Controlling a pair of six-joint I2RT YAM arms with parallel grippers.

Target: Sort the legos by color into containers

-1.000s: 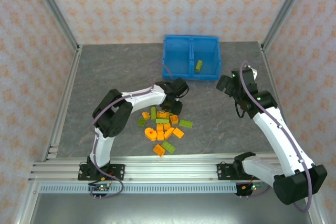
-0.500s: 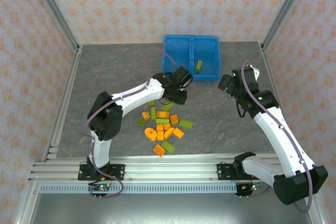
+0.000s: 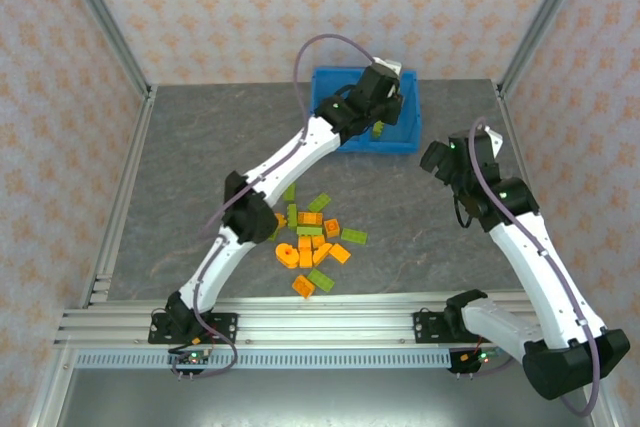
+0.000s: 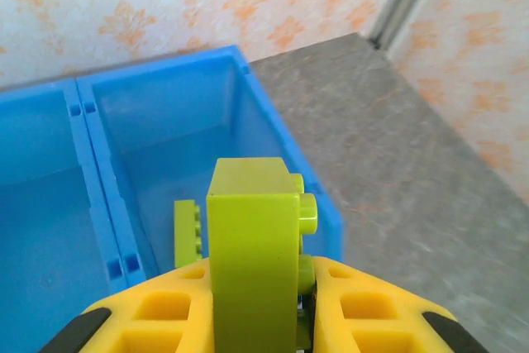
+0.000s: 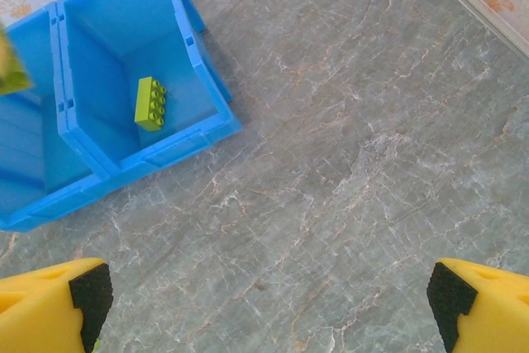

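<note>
Swinging up from where it was a second ago, low over the pile of bricks, my left arm is now stretching across the counter to the blue bin. The orange and green bricks are lying loose near the middle of the counter, well apart from the bin. I am reading the left tool as clenched on a green brick, which is standing upright between the pads with its studs pointing off to the right. That brick is hanging over the right compartment, just right of the middle wall and above another green brick lying on the compartment floor.

I am judging these pieces to be light, stiff and smooth-sided, so they are likely slipping or bouncing easily. Pinching across the two flat faces, clear of the studs, is looking like the safest hold, and I am favouring a low release.

Further right, the right tool is hanging released, fingers spread wide over bare counter, gripping nothing.
</note>
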